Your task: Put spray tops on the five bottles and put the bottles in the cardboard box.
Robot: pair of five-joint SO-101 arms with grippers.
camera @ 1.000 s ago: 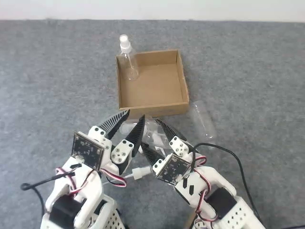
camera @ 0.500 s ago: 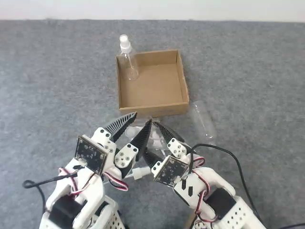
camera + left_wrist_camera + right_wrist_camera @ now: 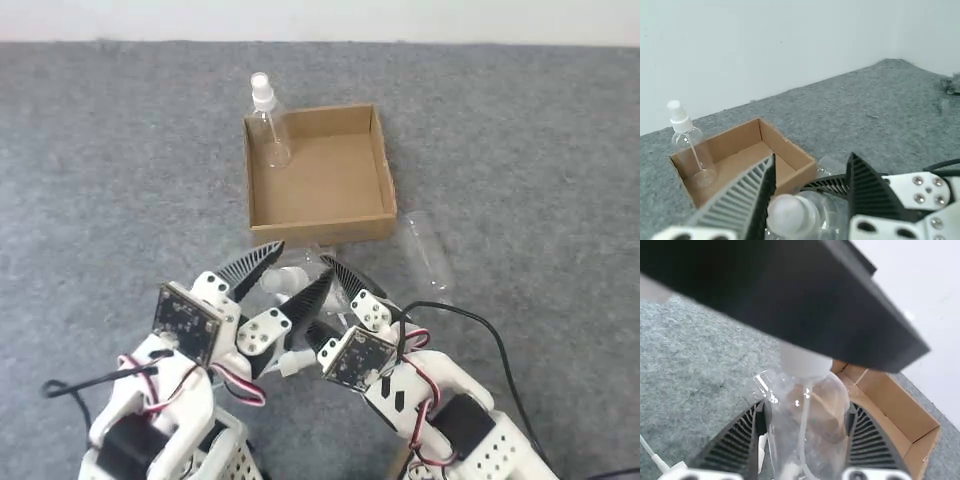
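Note:
My right gripper (image 3: 325, 295) is shut on a clear bottle (image 3: 807, 410) and holds it tipped toward my left gripper just in front of the cardboard box (image 3: 320, 175). A white spray top (image 3: 787, 212) sits on that bottle's neck. My left gripper (image 3: 303, 259) is open, with one finger on each side of the top and a wide gap showing in the left wrist view. Another bottle with its spray top (image 3: 268, 125) on stands at the box's far left corner. A bare clear bottle (image 3: 425, 248) lies on the carpet to the right of the box.
A loose white spray top (image 3: 292, 362) with its tube lies on the grey carpet between the two arms' bases. Clear bottles lie on the carpet under the grippers, partly hidden. Open carpet surrounds the box on the left, right and far sides.
My left gripper has swung right toward the right gripper's bottle, and its fingers have spread wider around the white spray top. The right arm has barely moved.

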